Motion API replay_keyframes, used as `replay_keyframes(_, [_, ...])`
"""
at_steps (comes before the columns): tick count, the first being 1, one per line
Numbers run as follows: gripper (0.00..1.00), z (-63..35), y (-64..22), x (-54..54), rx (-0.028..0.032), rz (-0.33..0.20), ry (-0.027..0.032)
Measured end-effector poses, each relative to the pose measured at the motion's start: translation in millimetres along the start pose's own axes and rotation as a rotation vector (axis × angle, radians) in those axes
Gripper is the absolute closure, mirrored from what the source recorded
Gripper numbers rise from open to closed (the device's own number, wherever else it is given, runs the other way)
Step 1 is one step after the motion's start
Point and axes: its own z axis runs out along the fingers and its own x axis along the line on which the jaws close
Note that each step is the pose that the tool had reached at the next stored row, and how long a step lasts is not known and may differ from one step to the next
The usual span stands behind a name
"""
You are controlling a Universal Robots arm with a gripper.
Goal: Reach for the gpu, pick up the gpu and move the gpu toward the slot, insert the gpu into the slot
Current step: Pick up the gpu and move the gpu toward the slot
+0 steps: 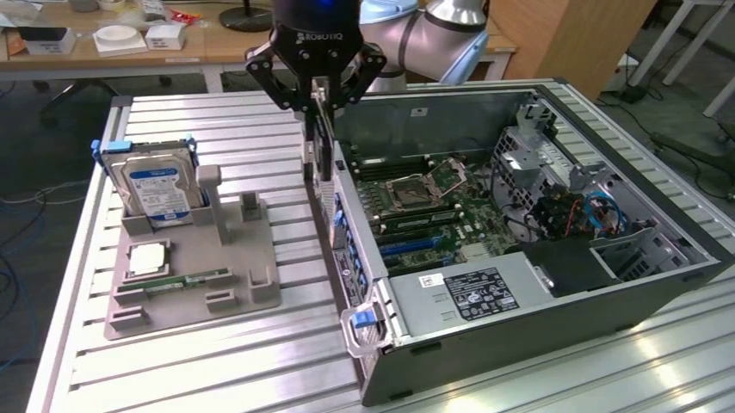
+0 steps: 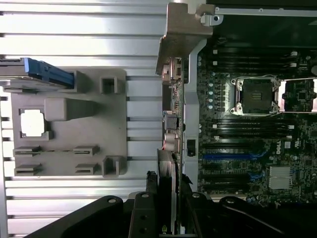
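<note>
Ribbed metal worktop (image 1: pixel 172 370) carries an open computer case (image 1: pixel 643 284). Over its wall on the exterior view's left hangs the gpu (image 1: pixel 320 155) (image 2: pixel 166 166), edge-on, with its long axis level and running along the wall. The end effector (image 1: pixel 319 103) (image 2: pixel 168 182) pinches its top. The blue slot (image 1: pixel 414 247) (image 2: pixel 230 156) lies to the exterior view's right, well apart. A grey fixture (image 1: pixel 230 258) holds a hard drive (image 1: pixel 155 189), and a cluttered desk (image 1: pixel 206 47) stands far behind.
</note>
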Motion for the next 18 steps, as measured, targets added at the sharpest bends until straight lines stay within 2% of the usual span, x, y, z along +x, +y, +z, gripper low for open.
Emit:
replay_keyframes(8, [0.73, 0.4, 0.3, -14.9, -0.0001, 0.0, 0.0])
replay_keyframes(18, [0.73, 1.1, 0.8, -40.5, -0.0001, 0.0, 0.0])
